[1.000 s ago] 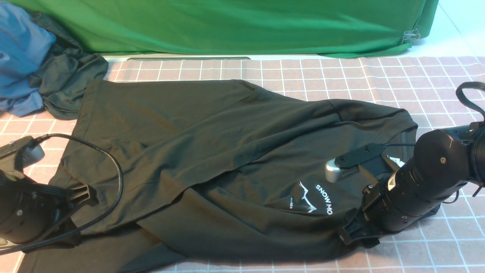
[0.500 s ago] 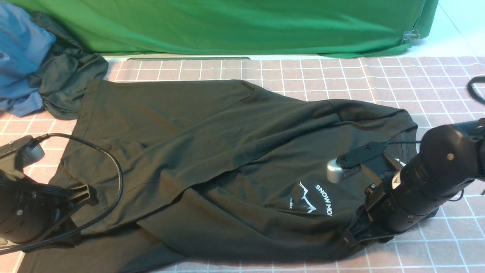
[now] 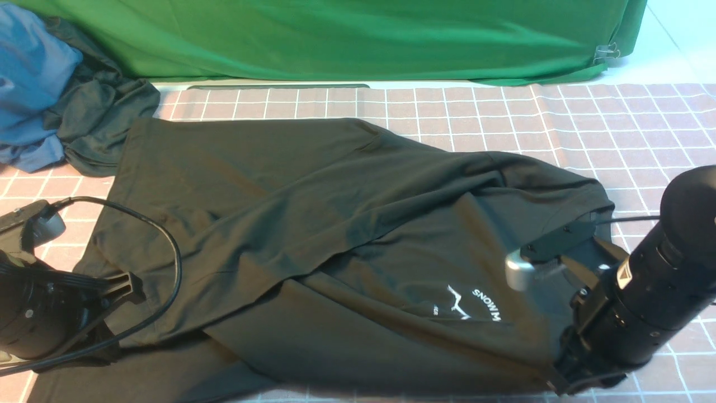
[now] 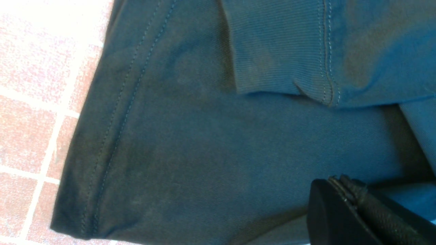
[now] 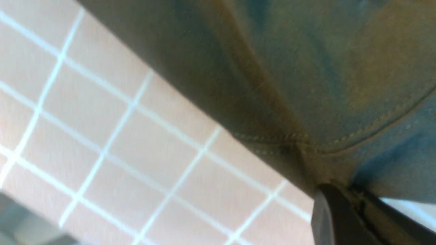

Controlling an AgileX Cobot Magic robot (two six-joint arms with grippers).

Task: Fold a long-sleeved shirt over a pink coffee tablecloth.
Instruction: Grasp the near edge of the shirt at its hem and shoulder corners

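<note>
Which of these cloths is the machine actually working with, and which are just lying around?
In the job: black long-sleeved shirt, pinched by the right pincer; pink checked tablecloth beneath it.
Lying about: green cloth; blue garment; dark grey-green garment bunched beside it.

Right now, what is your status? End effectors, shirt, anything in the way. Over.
Left end effector shut, low at shirt edge. Right end effector shut on shirt seam. Shirt part-folded on pink tablecloth. Left arm's cable loops above shirt.
</note>
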